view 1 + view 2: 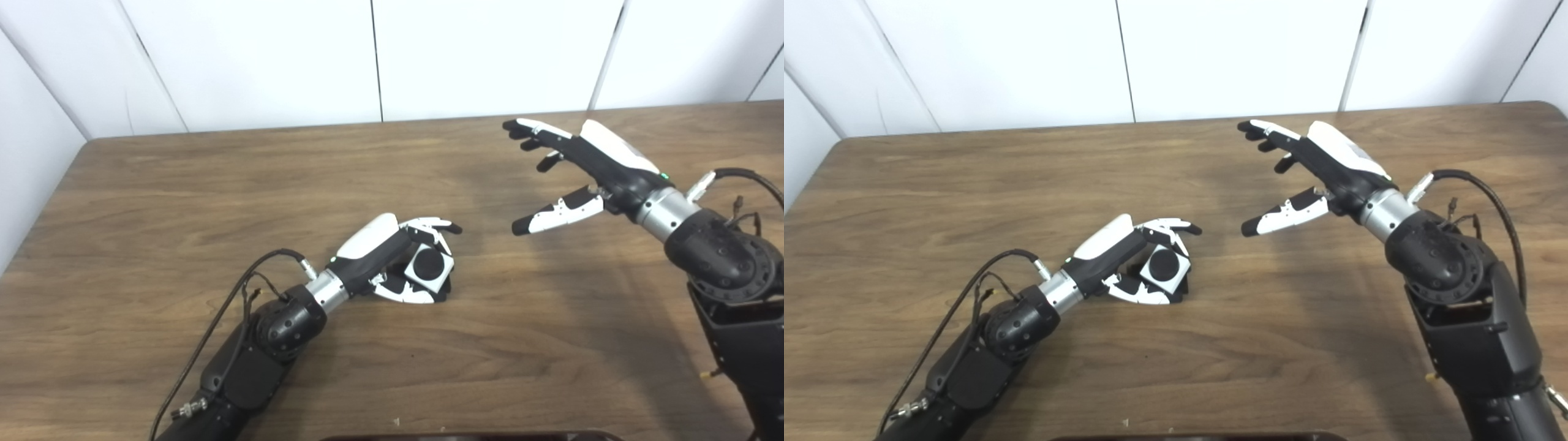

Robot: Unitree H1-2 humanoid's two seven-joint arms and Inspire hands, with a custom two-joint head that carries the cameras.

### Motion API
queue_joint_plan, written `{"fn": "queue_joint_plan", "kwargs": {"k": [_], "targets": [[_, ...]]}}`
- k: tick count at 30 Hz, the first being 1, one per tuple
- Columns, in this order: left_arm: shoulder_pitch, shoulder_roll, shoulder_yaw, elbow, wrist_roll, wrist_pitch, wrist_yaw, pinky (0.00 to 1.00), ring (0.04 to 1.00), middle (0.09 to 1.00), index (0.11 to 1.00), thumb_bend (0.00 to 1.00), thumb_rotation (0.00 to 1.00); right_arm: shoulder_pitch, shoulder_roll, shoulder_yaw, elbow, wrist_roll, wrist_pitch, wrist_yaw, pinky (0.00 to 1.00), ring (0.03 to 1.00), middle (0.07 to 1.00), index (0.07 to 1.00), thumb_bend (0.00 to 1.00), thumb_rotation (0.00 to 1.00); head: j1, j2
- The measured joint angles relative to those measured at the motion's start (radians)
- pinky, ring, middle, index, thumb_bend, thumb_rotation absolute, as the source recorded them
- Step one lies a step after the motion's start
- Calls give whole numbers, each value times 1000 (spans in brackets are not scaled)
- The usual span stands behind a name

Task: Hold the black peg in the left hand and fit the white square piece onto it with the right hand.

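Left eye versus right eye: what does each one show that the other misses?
Only the left eye view shows the side wall panel along the table's left edge so broadly. Only the right eye view shows the brown wooden table's rounded far right corner and more of the right forearm. Both show the left hand closed on the white square piece with a black round centre, low at the tabletop, and the right hand open, raised and empty.
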Motion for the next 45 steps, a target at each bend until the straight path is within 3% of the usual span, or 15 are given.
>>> {"fn": "queue_joint_plan", "kwargs": {"k": [6,21,33,44,45], "targets": [[0,0,0,0,0,0,0,768,886,854,497,520,78,55,27,-8,0,17,0,-40,662,821,862,880,892,296,-5,-6],[2,1,6,0,0,0,3,764,876,851,497,520,78,229,178,-53,9,38,-13,-258,734,836,860,854,840,296,-32,-6],[3,0,5,0,0,0,9,736,868,846,496,520,78,303,297,-34,100,-38,-150,-495,712,792,830,808,760,216,-34,-9],[4,0,1,4,0,0,21,750,871,847,497,520,78,320,321,-27,114,-46,-160,-530,748,801,821,803,767,173,-38,-8],[4,0,1,4,0,0,22,749,871,847,547,660,131,323,323,-26,113,-45,-159,-530,748,801,822,802,768,176,-38,-8]]}}
